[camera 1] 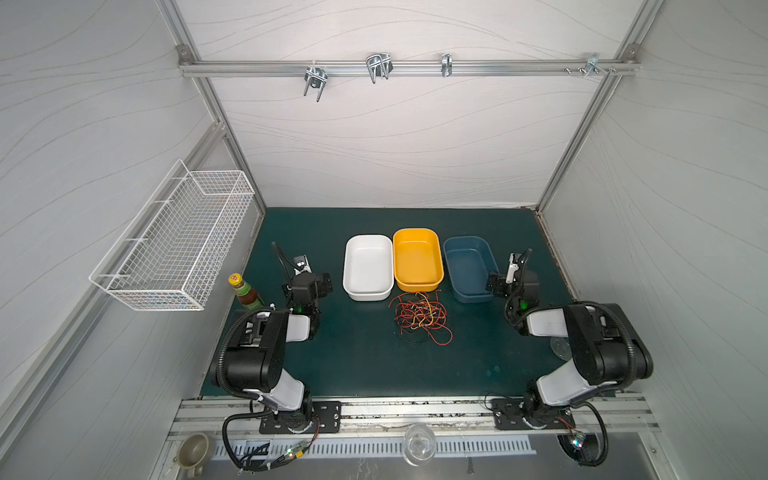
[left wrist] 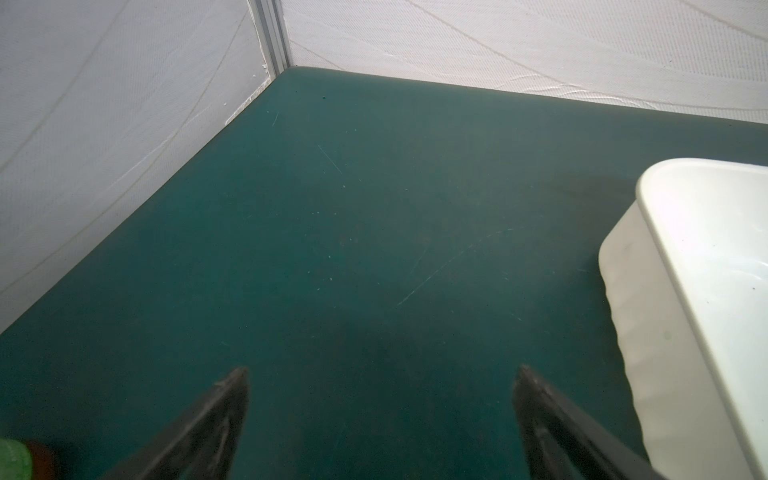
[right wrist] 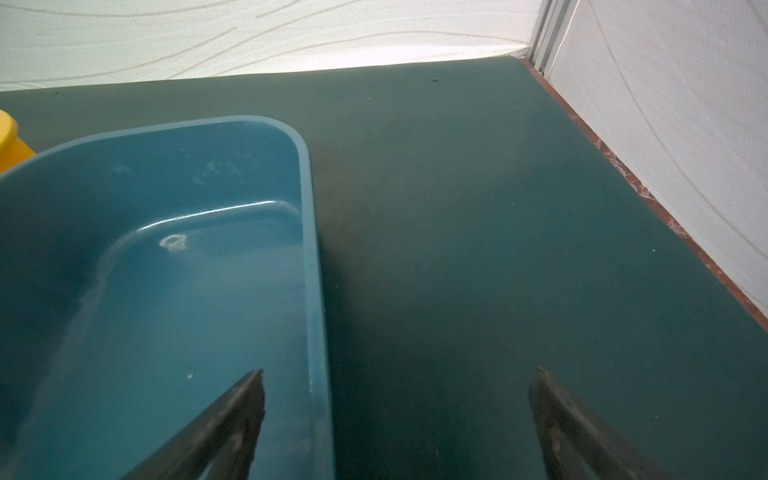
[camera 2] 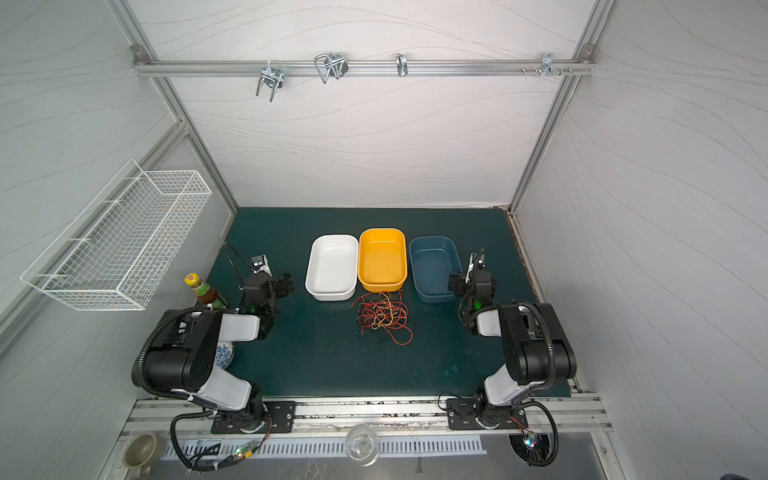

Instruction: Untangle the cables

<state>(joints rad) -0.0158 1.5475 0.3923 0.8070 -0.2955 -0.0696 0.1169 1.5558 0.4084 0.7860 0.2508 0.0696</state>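
Condition: the cables [camera 1: 420, 318] [camera 2: 383, 316] lie in one loose heap on the surface [camera 1: 357, 361], with red, black and pale yellow strands crossing one another and a few red loops trailing out of the heap on the side toward the arm bases. The heap sits between the left tool [left wrist: 381, 376] and the right tool [right wrist: 400, 376], well apart from both, and neither tool touches any strand. Left tool: fingers spread wide apart with nothing between them, both over bare surface. The white tray [camera 1: 368, 296] [left wrist: 648, 316] stands just beside this tool, on its side toward the cables. A bottle [camera 1: 245, 293] with a yellow cap stands near the same arm, on the side away from the cables. Right tool: fingers likewise spread wide apart and holding nothing. In the right wrist view one finger lies over the inside of the blue tray [right wrist: 309, 232] [camera 1: 471, 297] and the opposite finger over bare surface, so that the tray's long rim runs between them. Whether that finger touches the tray cannot be told. The yellow tray [camera 1: 419, 286] [camera 2: 381, 286] stands between the white tray and the blue tray, farther from each tool than that tool's neighbouring tray. The cables lie just beside its near wall. All three trays hold nothing. In both top views each arm is folded back, and each tool points toward the rear wall. A white wire basket [camera 1: 174, 245] hangs on the side wall beyond the left tool.
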